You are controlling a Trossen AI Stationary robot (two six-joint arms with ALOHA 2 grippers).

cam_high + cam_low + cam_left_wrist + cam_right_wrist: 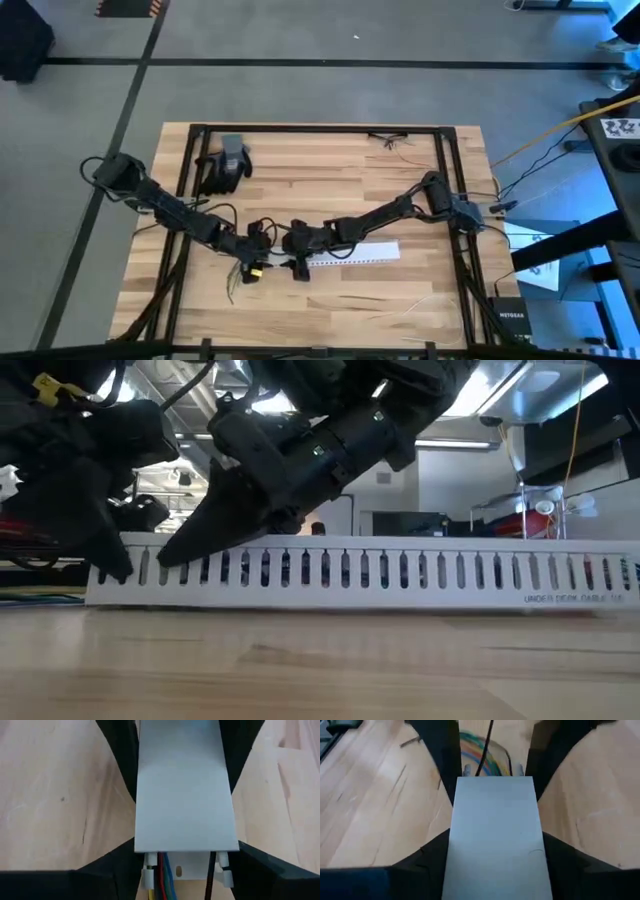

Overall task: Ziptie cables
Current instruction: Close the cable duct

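A long white perforated strip [352,252] lies flat on the table near its middle; in the low view it shows as a slotted white channel [400,572]. The cables, thin coloured and dark wires, come out of its left end [161,877] [480,750] and trail toward the near left [236,280]. My left gripper [262,262] and my right gripper [297,264] face each other at that end. Each has one finger on either side of the strip. My left gripper has the strip's left end [150,845] between its two fingers, one on each long side. The fingers come slanting down from the table's left and lie along the strip, which stays on the table. My right gripper pinches the strip's two long sides [457,837] a little in from the left end. Its fingers [185,540] slant down from the table's right and run along the strip. The strip rests flat on the wood.
A black glove with a grey object [226,164] lies at the far left. Thin loose wires [392,140] lie at the far edge. A black frame [445,180] runs along the table's sides and far edge. More wires [430,300] lie at the near right.
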